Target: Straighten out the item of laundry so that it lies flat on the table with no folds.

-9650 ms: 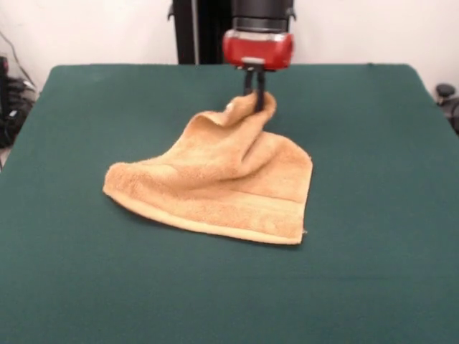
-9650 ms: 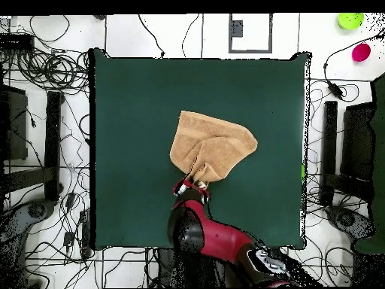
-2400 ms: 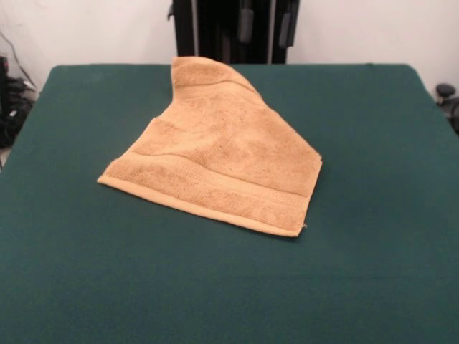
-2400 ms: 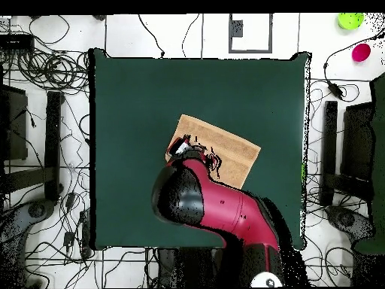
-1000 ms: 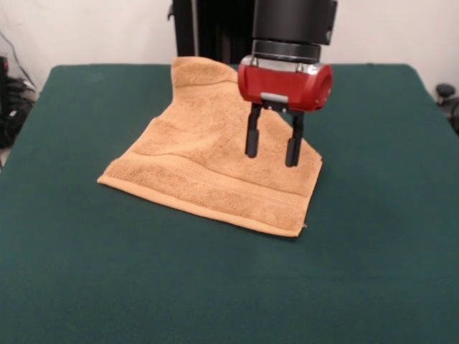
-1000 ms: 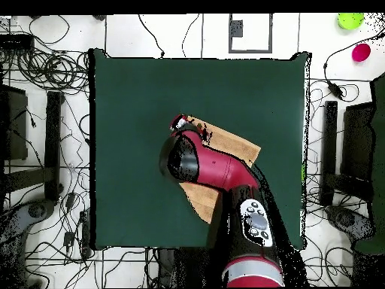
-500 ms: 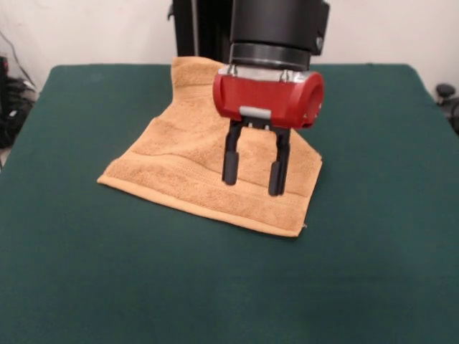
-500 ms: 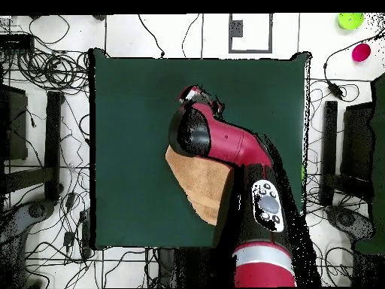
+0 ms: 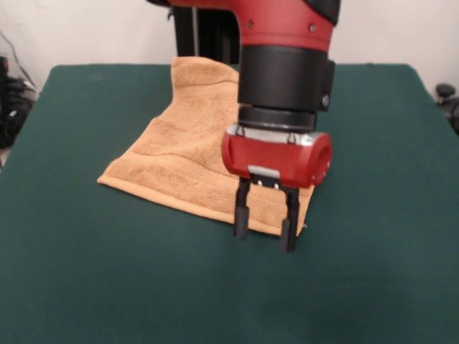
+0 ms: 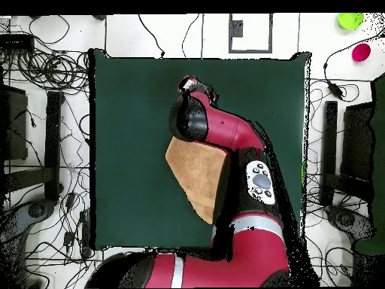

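The gripper hung with its two dark fingers spread wide and holding nothing, tips pointed down at a slant just past the near edge of the towel, close to its near right corner in the front view. That placement read as a line-up on the hemmed edge, probably so the corner could be pinched and drawn outward; the tips were well above the counter. Above the fingers sat the red gripper body and the black wrist, which hid part of the towel's right side. The towel lay around the middle of the green counter, reaching toward its far side, and it was not yet flat: its outline was a rough triangle rather than a rectangle, broad along the near hem and narrowing to a point at the far end, which suggested one far corner was folded under or over. Its long axis ran from the near hem back toward the far left, and the near hem itself slanted, its left end farther off than its right. In the overhead view the arm crossed most of the towel, leaving only a tan wedge showing beside it, well inside the counter's borders.
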Controlling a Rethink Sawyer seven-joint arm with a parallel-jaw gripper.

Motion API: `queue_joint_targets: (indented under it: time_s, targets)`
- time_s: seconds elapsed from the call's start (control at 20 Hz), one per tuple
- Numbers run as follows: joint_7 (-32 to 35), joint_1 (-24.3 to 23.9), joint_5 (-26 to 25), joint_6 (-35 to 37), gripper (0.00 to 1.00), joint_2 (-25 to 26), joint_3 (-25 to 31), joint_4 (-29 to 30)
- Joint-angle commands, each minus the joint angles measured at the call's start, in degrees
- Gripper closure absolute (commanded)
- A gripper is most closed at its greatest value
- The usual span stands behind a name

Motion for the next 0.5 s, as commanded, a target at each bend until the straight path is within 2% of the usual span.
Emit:
queue_joint_targets:
  time_s: [0.05,0.35,0.5]
  targets:
    - [8.18,1.46,2.37,1.05,0.0,4.81,9.39,-0.15]
    - [10.18,4.72,4.29,2.83,0.0,4.9,6.55,1.13]
    - [10.22,4.56,4.28,2.95,0.0,4.48,7.31,2.58]
